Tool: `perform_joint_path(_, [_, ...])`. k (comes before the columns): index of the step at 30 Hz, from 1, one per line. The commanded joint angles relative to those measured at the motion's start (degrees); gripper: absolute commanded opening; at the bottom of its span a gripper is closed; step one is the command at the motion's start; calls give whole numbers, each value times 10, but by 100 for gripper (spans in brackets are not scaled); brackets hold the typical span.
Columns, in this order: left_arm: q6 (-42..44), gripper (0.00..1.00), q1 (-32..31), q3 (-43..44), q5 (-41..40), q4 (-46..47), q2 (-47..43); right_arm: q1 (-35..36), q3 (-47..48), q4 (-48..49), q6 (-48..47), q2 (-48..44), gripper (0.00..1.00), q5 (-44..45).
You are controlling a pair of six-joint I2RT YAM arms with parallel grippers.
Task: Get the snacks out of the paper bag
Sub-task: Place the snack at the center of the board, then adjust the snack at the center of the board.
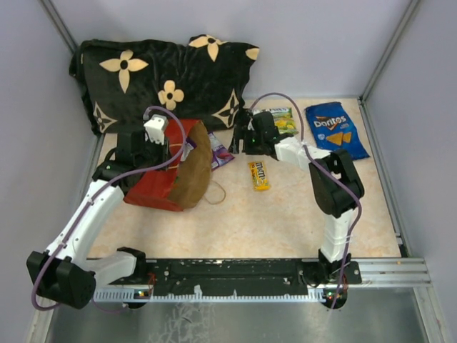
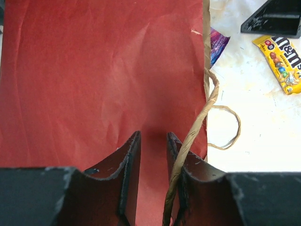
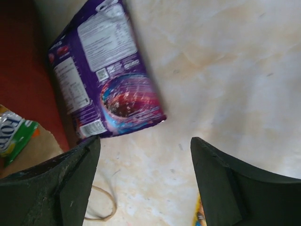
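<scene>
Top external: red paper bag (image 1: pixel 161 187) tipped over, mouth perhaps gaping

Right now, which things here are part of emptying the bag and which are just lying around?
Job:
red paper bag
purple packet
M&M's packet
Doritos bag
green packet

Lying about:
flowered black pillow

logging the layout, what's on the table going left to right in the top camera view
red paper bag → purple packet → yellow m&m's packet → green packet → blue doritos bag
</scene>
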Motion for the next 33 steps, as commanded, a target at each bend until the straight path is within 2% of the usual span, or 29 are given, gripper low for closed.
perform_joint_path(1, [7, 35, 4, -5, -7, 4, 9, 2, -27, 100, 94, 21, 77, -101])
perform_joint_path(6, [8, 35, 4, -6, -8, 6, 18, 0, -114, 224, 217, 47, 72, -89])
perform_joint_path(10, [9, 35, 5, -7, -12, 6, 23, 1, -149, 287, 274, 77, 66, -83])
perform_joint_path(16, [9, 35, 5, -7, -17, 7, 28, 15, -138, 290, 298, 97, 59, -44])
perform_joint_path(19, [10, 35, 5, -7, -18, 7, 29, 29, -111, 268, 294, 104, 56, -22])
perform_joint_path(20, [10, 35, 5, -8, -19, 7, 29, 32, -107, 268, 294, 104, 48, -17])
perform_joint_path(24, [11, 35, 5, -10, -21, 10, 26, 33, -94, 260, 279, 84, 0, 6])
perform_joint_path(28, [11, 35, 5, -9, -19, 11, 25, 33, -76, 207, 214, 24, 0, 62])
perform_joint_path(33, [11, 35, 5, -10, -23, 11, 20, 33, -70, 146, 87, -93, 0, 124])
